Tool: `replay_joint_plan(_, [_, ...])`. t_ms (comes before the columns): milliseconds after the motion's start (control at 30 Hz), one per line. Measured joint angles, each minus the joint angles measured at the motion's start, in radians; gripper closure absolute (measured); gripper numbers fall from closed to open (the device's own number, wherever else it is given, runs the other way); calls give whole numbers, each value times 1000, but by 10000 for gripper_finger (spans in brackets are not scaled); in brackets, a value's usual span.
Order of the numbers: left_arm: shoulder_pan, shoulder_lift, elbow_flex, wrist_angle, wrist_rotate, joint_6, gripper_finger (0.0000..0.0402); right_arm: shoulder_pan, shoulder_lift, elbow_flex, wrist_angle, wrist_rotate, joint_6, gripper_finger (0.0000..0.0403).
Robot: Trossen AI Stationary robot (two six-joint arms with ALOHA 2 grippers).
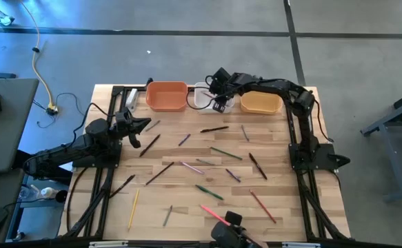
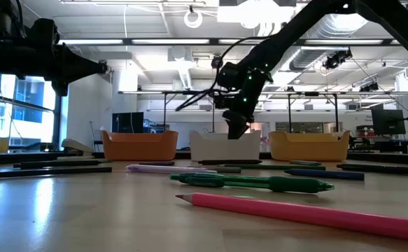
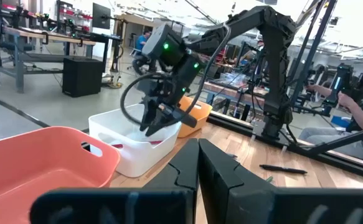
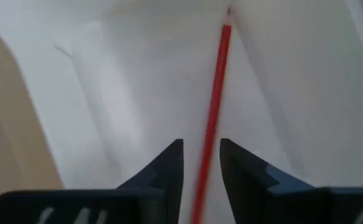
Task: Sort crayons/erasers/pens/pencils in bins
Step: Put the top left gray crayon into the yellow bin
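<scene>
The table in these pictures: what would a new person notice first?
The right gripper hangs over the white bin at the table's far edge, its fingers parted above a red pencil lying in it. Many pens and pencils lie scattered over the wooden table. The left gripper waits shut at the left side.

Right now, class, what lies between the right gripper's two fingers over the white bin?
Nothing: a red pencil lies in the white bin below the right gripper's parted fingers; the right wrist view shows it.

Red pencil point(image 4: 215, 93), white bin point(image 4: 106, 81), terracotta-orange bin point(image 1: 166, 96), yellow-orange bin point(image 1: 260, 103).
</scene>
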Motion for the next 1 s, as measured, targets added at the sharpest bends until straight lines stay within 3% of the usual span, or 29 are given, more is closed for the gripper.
replay_joint_plan(100, [0,0,0,0,0,0,401,0,-37,0,-4,3,-37,308])
replay_joint_plan(233, [0,0,0,0,0,0,401,6,-122,0,-15,-2,-87,352])
replay_joint_plan(333, [0,0,0,0,0,-1,401,6,-182,0,-27,-80,-113,393])
replay_joint_plan(433, [0,0,0,5,0,0,401,6,-210,-5,14,-166,-130,394])
replay_joint_plan(633, [0,0,0,8,0,-2,401,7,-275,-228,353,-249,-97,400])
replay_joint_plan(833, [0,0,0,11,3,-2,401,15,-376,-526,792,-252,31,402])
replay_joint_plan(1000, [0,0,0,23,3,-1,401,33,-476,-727,1050,-252,114,402])
